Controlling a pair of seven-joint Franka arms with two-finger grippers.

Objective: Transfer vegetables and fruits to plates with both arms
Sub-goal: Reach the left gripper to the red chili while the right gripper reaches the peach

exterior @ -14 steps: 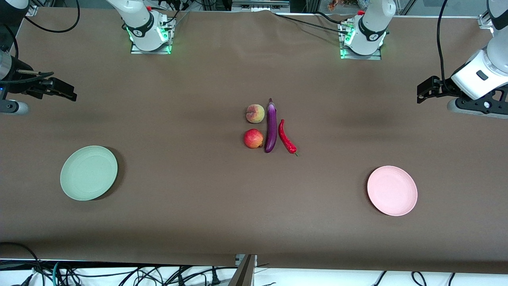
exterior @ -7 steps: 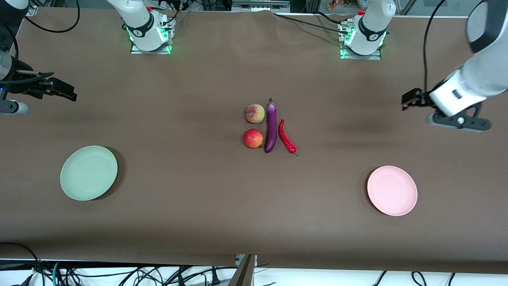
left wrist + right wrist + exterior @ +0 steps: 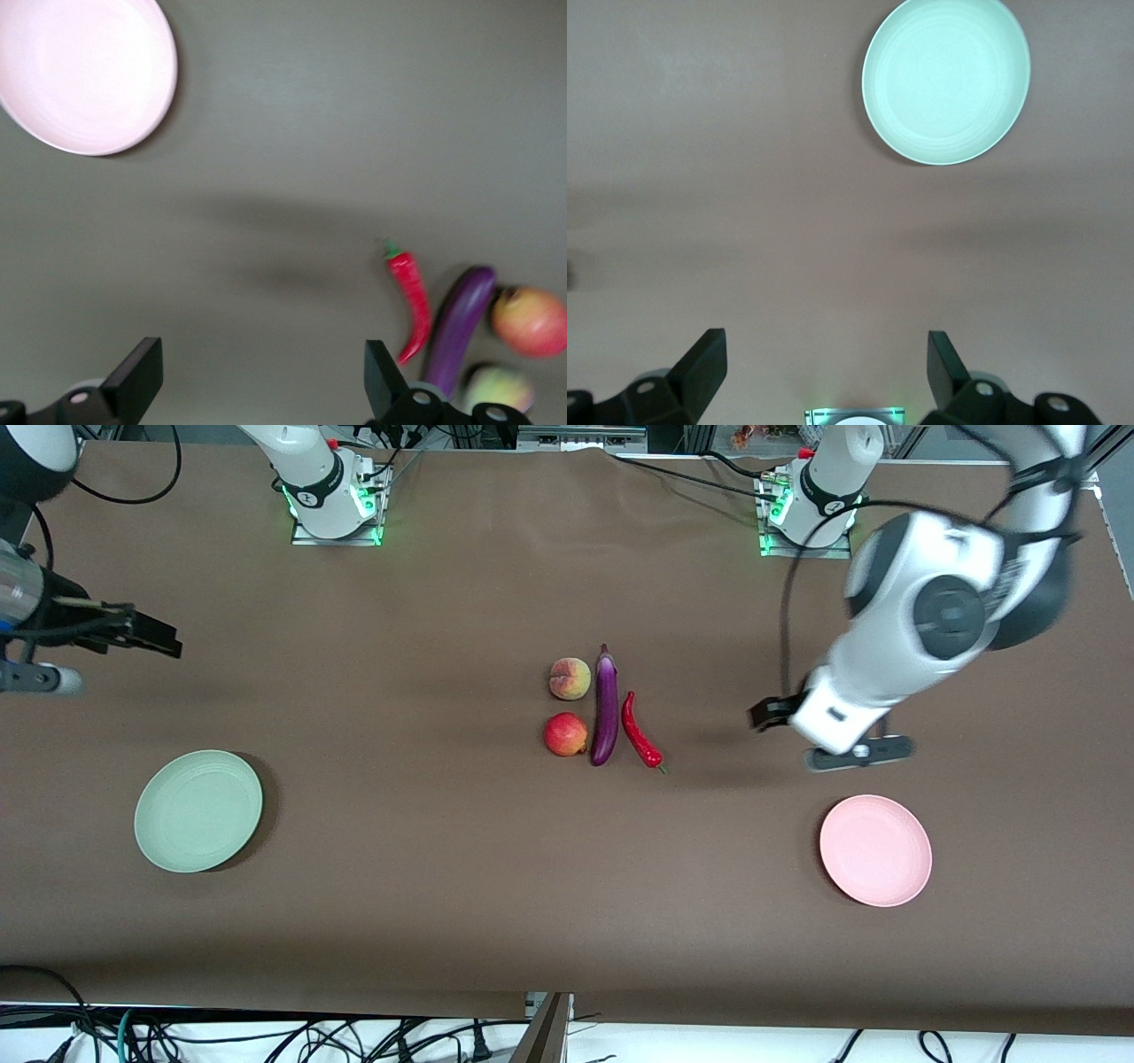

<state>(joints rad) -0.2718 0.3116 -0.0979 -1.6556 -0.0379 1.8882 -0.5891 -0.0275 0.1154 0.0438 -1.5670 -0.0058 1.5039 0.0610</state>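
A purple eggplant (image 3: 606, 707) lies mid-table, with a red chili (image 3: 640, 732) beside it toward the left arm's end. A peach (image 3: 570, 678) and a red apple (image 3: 565, 734) lie beside it toward the right arm's end. The pink plate (image 3: 875, 850) and green plate (image 3: 198, 810) are empty. My left gripper (image 3: 764, 713) is open and empty over bare cloth between the chili and the pink plate. Its wrist view shows the gripper (image 3: 263, 381), chili (image 3: 409, 301), eggplant (image 3: 461, 328), apple (image 3: 529, 320), peach (image 3: 498, 388) and pink plate (image 3: 84, 71). My right gripper (image 3: 164, 640) is open and empty over cloth at the right arm's end. Its wrist view shows the gripper (image 3: 824, 376) and green plate (image 3: 946, 80).
The two arm bases (image 3: 335, 509) (image 3: 806, 518) stand at the table's back edge with green lights. Brown cloth (image 3: 443, 886) covers the table. Cables (image 3: 266, 1036) hang below the front edge. The left arm's elbow (image 3: 948, 607) hangs over the table toward its end.
The left arm has swung from its end of the table toward the middle, bringing its gripper close to the chili. The right gripper has shifted slightly. The fruits, vegetables and plates have not moved.
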